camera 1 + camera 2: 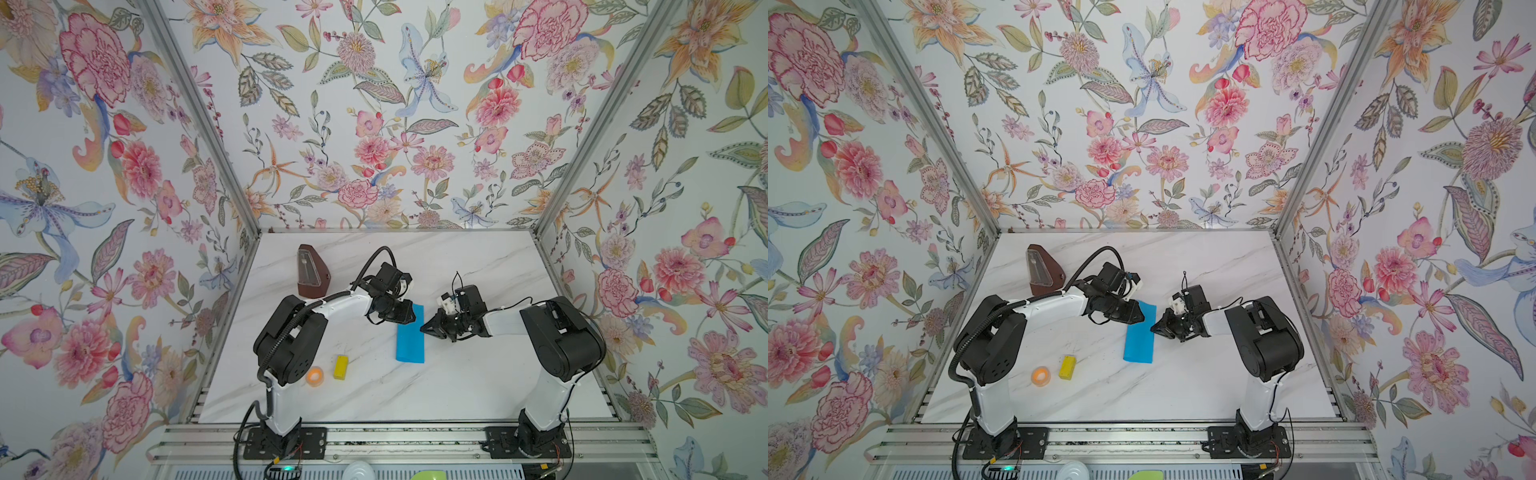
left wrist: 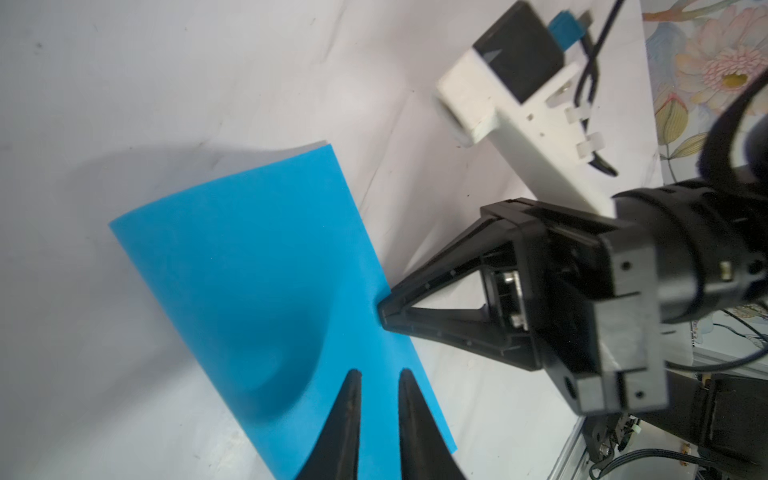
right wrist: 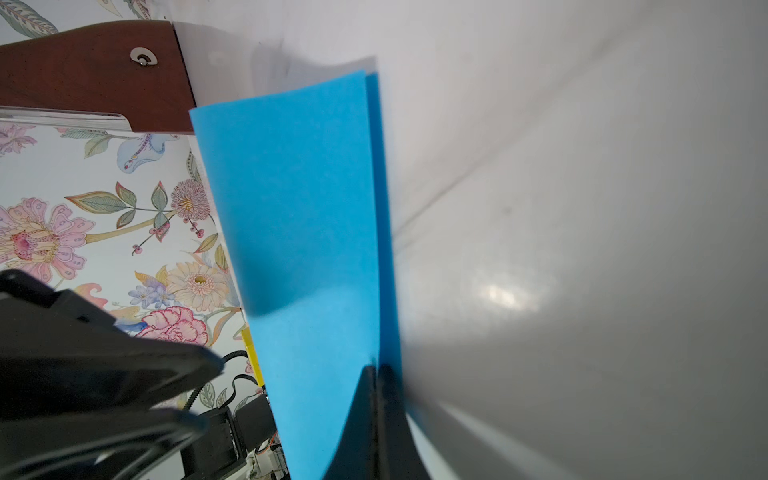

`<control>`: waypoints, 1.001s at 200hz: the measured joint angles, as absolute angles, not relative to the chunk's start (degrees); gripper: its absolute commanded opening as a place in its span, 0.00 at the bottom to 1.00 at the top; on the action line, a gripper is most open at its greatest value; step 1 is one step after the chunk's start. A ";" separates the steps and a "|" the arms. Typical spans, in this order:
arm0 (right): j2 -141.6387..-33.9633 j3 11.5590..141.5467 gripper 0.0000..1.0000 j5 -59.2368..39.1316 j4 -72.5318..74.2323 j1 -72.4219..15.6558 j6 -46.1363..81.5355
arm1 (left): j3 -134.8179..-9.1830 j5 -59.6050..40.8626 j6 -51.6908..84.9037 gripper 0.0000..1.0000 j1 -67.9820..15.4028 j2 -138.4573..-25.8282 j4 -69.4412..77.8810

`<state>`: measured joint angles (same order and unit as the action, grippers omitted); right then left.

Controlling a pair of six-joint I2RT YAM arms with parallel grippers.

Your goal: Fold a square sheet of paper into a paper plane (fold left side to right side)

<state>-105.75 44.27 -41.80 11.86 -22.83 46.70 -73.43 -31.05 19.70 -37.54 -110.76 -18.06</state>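
In both top views the square sheet of paper [image 1: 410, 338] [image 1: 1139, 336] lies at the middle of the white marbled worktop [image 1: 457, 374]. It is matte bright blue and folded to a narrow upright rectangle. The left gripper [image 1: 409, 318] reaches in from the left, elbow bent, over the strip's upper left corner. The right gripper [image 1: 424, 328] comes in low from the right to the strip's right edge. A brown wooden metronome [image 1: 311, 272] stands at the worktop's upper left. A yellow block [image 1: 340, 367] and an orange tape roll [image 1: 315, 376] sit at lower left, well apart from the paper.

The left wrist view adds what the top views hide. The left gripper [image 2: 378, 374] shows two tapered black fingers [image 2: 351, 399] a narrow gap apart, with blue showing between them. The paper [image 2: 257, 270] bulges in a soft curve beside them. The right gripper [image 2: 384, 311] meets the paper's edge as a closed point.

In the right wrist view the right gripper [image 3: 376, 370] has its fingers together, apparently pinching the edge. There two layers of the paper [image 3: 299, 228] show, one lighter and one darker. The metronome's [image 3: 91, 70] glossy wood fills the upper left.
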 measured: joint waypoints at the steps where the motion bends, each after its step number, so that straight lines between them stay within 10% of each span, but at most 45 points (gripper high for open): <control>1: -105.75 44.25 0.00 -41.80 11.86 -22.83 46.70 | -73.43 -31.05 19.73 0.19 -37.52 -110.83 -18.09; 200: -105.75 44.31 0.00 -41.71 11.64 -22.83 46.02 | -65.58 -28.14 17.15 0.06 -33.36 -110.80 -15.94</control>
<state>-105.75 44.31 -41.71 11.64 -22.83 46.02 -65.58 -28.14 17.15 -33.36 -110.80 -15.94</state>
